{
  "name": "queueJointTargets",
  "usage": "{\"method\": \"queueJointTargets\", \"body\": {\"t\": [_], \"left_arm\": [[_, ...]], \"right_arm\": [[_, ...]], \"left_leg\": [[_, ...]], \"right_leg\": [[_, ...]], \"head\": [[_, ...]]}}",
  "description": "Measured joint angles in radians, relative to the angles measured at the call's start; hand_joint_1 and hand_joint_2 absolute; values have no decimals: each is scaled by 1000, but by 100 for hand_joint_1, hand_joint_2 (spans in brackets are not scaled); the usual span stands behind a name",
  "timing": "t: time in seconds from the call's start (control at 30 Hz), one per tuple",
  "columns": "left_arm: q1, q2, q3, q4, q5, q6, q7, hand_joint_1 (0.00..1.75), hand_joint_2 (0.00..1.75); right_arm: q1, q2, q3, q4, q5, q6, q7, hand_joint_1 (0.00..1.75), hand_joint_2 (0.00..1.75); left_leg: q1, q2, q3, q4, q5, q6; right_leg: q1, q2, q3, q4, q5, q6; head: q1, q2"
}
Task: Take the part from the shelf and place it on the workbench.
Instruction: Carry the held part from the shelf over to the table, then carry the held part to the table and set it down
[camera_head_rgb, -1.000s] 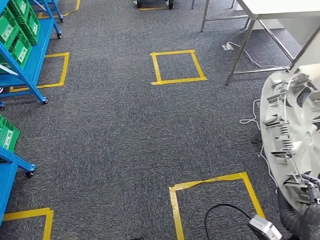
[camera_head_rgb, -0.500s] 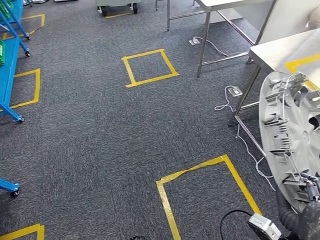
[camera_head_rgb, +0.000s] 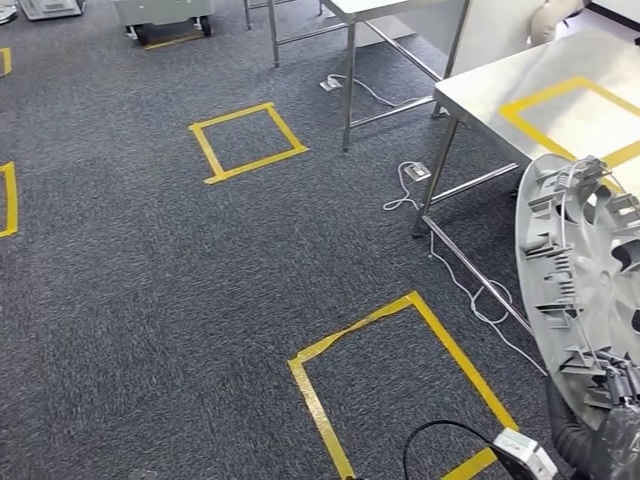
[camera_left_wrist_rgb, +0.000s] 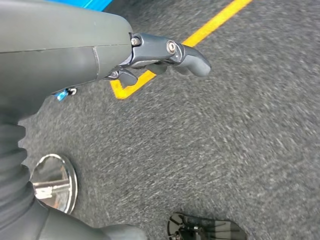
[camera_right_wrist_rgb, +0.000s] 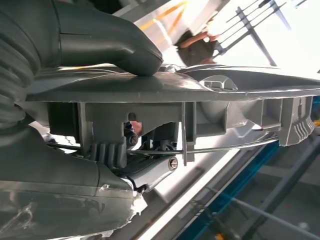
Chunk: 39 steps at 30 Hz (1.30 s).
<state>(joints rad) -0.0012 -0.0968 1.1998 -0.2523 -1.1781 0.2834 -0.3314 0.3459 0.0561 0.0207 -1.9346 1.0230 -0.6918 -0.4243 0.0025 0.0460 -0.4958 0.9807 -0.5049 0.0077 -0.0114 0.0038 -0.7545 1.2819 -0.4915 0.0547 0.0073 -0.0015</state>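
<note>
Head view: the part (camera_head_rgb: 585, 275), a large grey disc-shaped plastic piece with ribs and a thin wire ring, is seen at the right edge, held upright on its rim above the carpet. Its lower edge is gripped by the right hand (camera_head_rgb: 615, 425), dark and partly cut off by the frame corner. The workbench (camera_head_rgb: 490, 85), a steel-topped table with yellow tape on its surface, is seen just behind the part. Yellow tape squares (camera_head_rgb: 247, 142) are marked on the grey carpet (camera_head_rgb: 151, 300), one near the bottom centre and one farther up left. A white cable (camera_head_rgb: 460, 285) is laid on the floor under the bench legs.

Left wrist view: the left hand (camera_left_wrist_rgb: 166, 55) is seen over the carpet with nothing in it; the fingers are extended, slightly bent, not closed. A yellow tape line (camera_left_wrist_rgb: 181, 45) is crossed behind the fingers.

Right wrist view: the part's rim (camera_right_wrist_rgb: 196, 87) is clamped by the right hand, the thick thumb (camera_right_wrist_rgb: 113, 45) pressed on one face and the darker fingers (camera_right_wrist_rgb: 151, 172) tucked under the ribbed side. A blue shelf frame (camera_right_wrist_rgb: 241, 185) is seen blurred beyond.
</note>
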Motion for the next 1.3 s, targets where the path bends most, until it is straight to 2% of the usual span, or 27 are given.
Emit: {"method": "queueJointTargets", "body": {"t": [0.07, 0.13, 0.17, 0.23, 0.27, 0.33, 0.4, 0.47, 0.5, 0.53, 0.57, 0.63, 0.67, 0.7, 0.73, 0.77, 0.83, 0.9, 0.93, 1.0, 1.03, 1.07, 1.13, 1.17, 1.2, 1.23, 1.3], "left_arm": [[1, 2, 0, 0, -5, 0, 0, 0, 175], [0, 8, 0, 0, -8, 1, 0, 0, 175], [-1, 10, 0, 0, -8, 2, 0, 0, 175], [-5, 8, 0, 0, -9, 2, 0, 0, 175], [-8, 6, -1, 0, -9, 2, 0, 0, 175], [-13, 1, -1, 2, -10, 2, 0, 0, 175], [-10, -2, -2, 3, -11, 2, 3, 0, 175], [-2, -2, -1, 3, -14, 2, 7, 0, 175], [1, -2, -1, 3, -16, 2, 8, 0, 175], [2, -1, -1, 3, -16, 2, 8, 0, 175], [3, 0, 0, 3, -16, 0, 8, 0, 175], [7, 3, 2, 4, -16, -4, 8, 0, 175], [9, 5, 3, 4, -16, -6, 7, 0, 175], [9, 6, 3, 5, -16, -8, 7, 0, 175], [6, 7, 3, 5, -16, -9, 6, 0, 175], [4, 6, 4, 5, -16, -10, 5, 0, 175], [1, 5, 4, 5, -16, -12, 4, 0, 175], [4, 6, 5, 6, -16, -13, 3, 0, 175], [4, 7, 6, 6, -16, -15, 3, 0, 175], [4, 7, 6, 6, -16, -19, 3, 0, 175], [4, 7, 7, 6, -16, -21, 3, 0, 175], [5, 7, 7, 6, -17, -23, 3, 0, 175], [6, 7, 9, 6, -18, -24, 5, 0, 175], [6, 8, 10, 7, -19, -24, 7, 0, 175], [4, 8, 12, 7, -21, -23, 8, 0, 175], [1, 8, 12, 7, -23, -23, 8, 0, 175], [-7, 4, 12, 8, -26, -23, 6, 0, 175]], "right_arm": [[9, 0, 0, 0, 2, 0, 0, 175, 175], [13, 0, 0, 0, 5, 0, -1, 175, 175], [15, 0, 0, 0, 6, 0, -1, 175, 175], [21, 0, -1, -2, 8, 0, 0, 175, 175], [24, 0, -3, -4, 8, 0, 1, 175, 175], [26, 1, -5, -8, 11, 0, 2, 175, 175], [26, 1, -6, -10, 20, 0, 10, 175, 175], [30, 1, -6, -11, 33, 0, 29, 175, 175], [34, 1, -6, -11, 38, 0, 41, 175, 175], [38, 1, -7, -11, 43, 0, 52, 175, 175], [42, 0, -7, -11, 47, 0, 62, 175, 175], [46, -3, -4, -10, 57, 0, 80, 175, 175], [47, -5, -1, -10, 63, 0, 88, 175, 175], [50, -8, 1, -10, 69, 0, 97, 175, 175], [53, -12, 3, -10, 75, 0, 106, 175, 175], [55, -16, 5, -10, 81, 0, 114, 175, 175], [56, -26, 12, -10, 93, 0, 129, 175, 175], [56, -39, 21, -10, 103, 0, 147, 175, 175], [58, -45, 24, -9, 108, 0, 156, 175, 175], [60, -58, 28, -7, 113, 0, 173, 175, 175], [60, -64, 31, -5, 115, 0, 180, 175, 175], [61, -69, 33, -1, 117, 0, 188, 175, 175], [60, -79, 40, 9, 121, 0, 201, 175, 175], [58, -84, 44, 13, 123, 0, 207, 175, 175], [55, -87, 48, 16, 125, 0, 213, 175, 175], [51, -91, 51, 17, 126, 0, 219, 175, 175], [47, -98, 55, 17, 131, 0, 234, 175, 175]], "left_leg": [[3, 25, 20, 0, -14, -15], [1, 49, 38, -2, -32, -31], [0, 59, 47, -2, -38, -40], [5, 66, 55, 10, -32, -55], [10, 51, 43, 44, -16, -61], [16, 2, -38, 167, 8, -66], [15, -33, -144, 286, -31, -64], [12, -40, -221, 318, -117, -61], [10, -42, -242, 301, -143, -60], [9, -45, -255, 268, -141, -58], [8, -56, -259, 218, -90, -57], [5, -91, -262, 95, 71, -53], [3, -106, -258, 49, 130, -50], [1, -111, -249, 18, 148, -46], [-1, -105, -231, 8, 139, -43], [-2, -96, -209, 0, 139, -38], [-5, -74, -160, -8, 137, -27], [-10, -51, -111, -8, 109, -16], [-13, -41, -84, -8, 86, -12], [-16, -27, -24, -9, 37, -9], [-17, -20, 11, -9, 9, -7], [-18, -12, 44, -11, -19, -7], [-21, 1, 101, -14, -72, -10], [-21, 7, 122, -21, -94, -14], [-19, 12, 140, -22, -104, -21], [-17, 16, 148, -13, -99, -28], [-12, 8, 110, 87, -42, -40]], "right_leg": [[-8, -31, 66, -125, 56, 12], [-8, -65, 112, -212, 62, 7], [-6, -67, 115, -222, 49, -2], [-3, -45, 126, -226, 43, -28], [-3, -32, 136, -228, 39, -38], [-1, -9, 165, -234, 26, -56], [0, 18, 194, -241, 5, -66], [1, 50, 234, -248, -22, -69], [0, 67, 259, -251, -38, -68], [-1, 82, 282, -253, -55, -66], [-3, 95, 302, -255, -73, -64], [-6, 124, 333, -260, -109, -56], [-7, 138, 353, -270, -123, -52], [-7, 149, 371, -276, -122, -46], [-7, 155, 384, -282, -116, -41], [-6, 140, 390, -268, -101, -37], [-1, 75, 348, -171, -76, -31], [6, 16, 254, -47, -108, -30], [9, 7, 202, -12, -151, -30], [12, 4, 123, -12, -231, -30], [12, 2, 92, -42, -230, -32], [13, -8, 66, -87, -171, -37], [19, -42, 32, -173, 24, -47], [25, -52, 29, -197, 97, -51], [29, -50, 36, -206, 121, -53], [32, -40, 51, -209, 110, -56], [28, -19, 91, -227, 84, -65]], "head": [[1, 0], [2, 0], [0, 0], [-4, 0], [-5, 0], [-8, 0], [-13, 0], [-15, 0], [-15, 0], [-16, 0], [-16, 0], [-20, 0], [-23, 0], [-25, 0], [-25, 0], [-24, 0], [-18, 0], [-16, 0], [-16, 0], [-16, 0], [-15, 0], [-14, 0], [-13, 0], [-15, 0], [-16, 0], [-16, 0], [-15, 0]]}}
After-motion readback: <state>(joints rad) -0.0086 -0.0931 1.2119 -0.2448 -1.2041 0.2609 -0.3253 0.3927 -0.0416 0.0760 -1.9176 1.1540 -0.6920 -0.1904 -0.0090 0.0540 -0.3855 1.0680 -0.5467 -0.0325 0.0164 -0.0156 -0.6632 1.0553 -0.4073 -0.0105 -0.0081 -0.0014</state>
